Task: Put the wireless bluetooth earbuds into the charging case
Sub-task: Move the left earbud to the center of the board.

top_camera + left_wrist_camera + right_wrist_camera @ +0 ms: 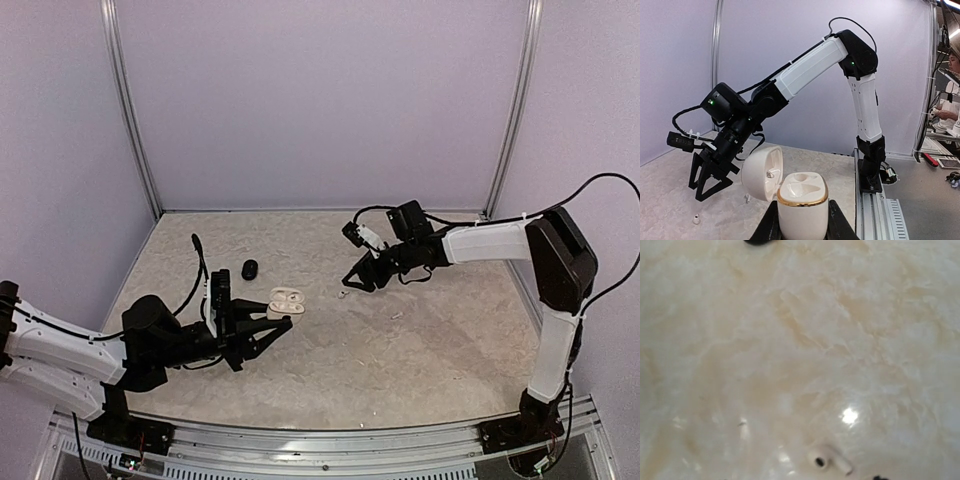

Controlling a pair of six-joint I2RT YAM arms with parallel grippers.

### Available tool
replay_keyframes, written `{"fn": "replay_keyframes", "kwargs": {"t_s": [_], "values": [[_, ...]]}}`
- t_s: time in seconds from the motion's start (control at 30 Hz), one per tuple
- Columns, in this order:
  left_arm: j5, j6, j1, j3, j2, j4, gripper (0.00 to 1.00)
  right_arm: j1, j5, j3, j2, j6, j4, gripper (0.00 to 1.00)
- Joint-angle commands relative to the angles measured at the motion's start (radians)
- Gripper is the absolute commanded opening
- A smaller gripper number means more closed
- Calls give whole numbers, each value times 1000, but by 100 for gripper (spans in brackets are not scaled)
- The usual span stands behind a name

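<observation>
Fingers of the left gripper (277, 316) are seen from above closed on the white charging case (285, 299), which is held at the left of the table (440, 350) with its lid thrown open and both wells bare. Further right, the right gripper (356, 284) hangs with its fingers parted and nothing between them. A small white earbud (343, 294) lies just beside their tips. A second white speck (397, 316), nearer and to the right, is taken to be the other earbud, though that cannot be confirmed. A black oval pod (249, 269) rests just beyond the case.

From the left wrist, the case (802, 200) is shown upright between that gripper's own fingers (771, 225), its lid (762, 172) swung to one side. The right gripper (696, 192) is poised above the earbud (696, 219), not touching it.

From the right wrist, the earbud (827, 460) is caught near the bottom edge. The pod (757, 241) is cut off at the top, and the gripper's own fingers are almost wholly out of frame.

The pickup is judged best done by a straight descent, with a finger set either side of the bud's body and a gentle closing, since so small and smooth a piece may slip out. The case should be held level meanwhile. Which well suits this bud cannot be made out.
</observation>
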Motion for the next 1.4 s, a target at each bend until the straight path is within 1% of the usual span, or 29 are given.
{"fn": "replay_keyframes", "kwargs": {"t_s": [0.0,0.13,0.4,0.6,0.73,0.87,0.93,1.0,1.03,1.07,1.2,1.37], "values": [[-4,11,9,1,-15,12,4,14,9,110,103,-107,-130,61],[6,14,13,9,-1,15,4,37,49,165,174,-133,-169,57],[12,25,15,19,6,9,4,74,123,236,270,-170,-218,55],[4,30,15,17,2,7,4,95,180,268,311,-178,-260,46],[3,32,17,19,3,6,3,95,203,261,304,-151,-270,40],[3,33,20,19,3,7,4,96,192,247,288,-127,-272,35],[5,33,20,19,6,9,3,99,174,245,280,-126,-267,36],[8,33,20,19,7,9,4,103,156,247,276,-148,-262,45],[10,32,20,19,8,9,3,106,148,257,279,-158,-266,48],[11,32,20,20,9,9,3,108,143,271,287,-166,-274,49],[11,32,20,20,7,8,3,120,136,358,338,-179,-310,48],[5,33,20,16,-4,-1,3,125,141,422,387,-179,-340,41]]}}
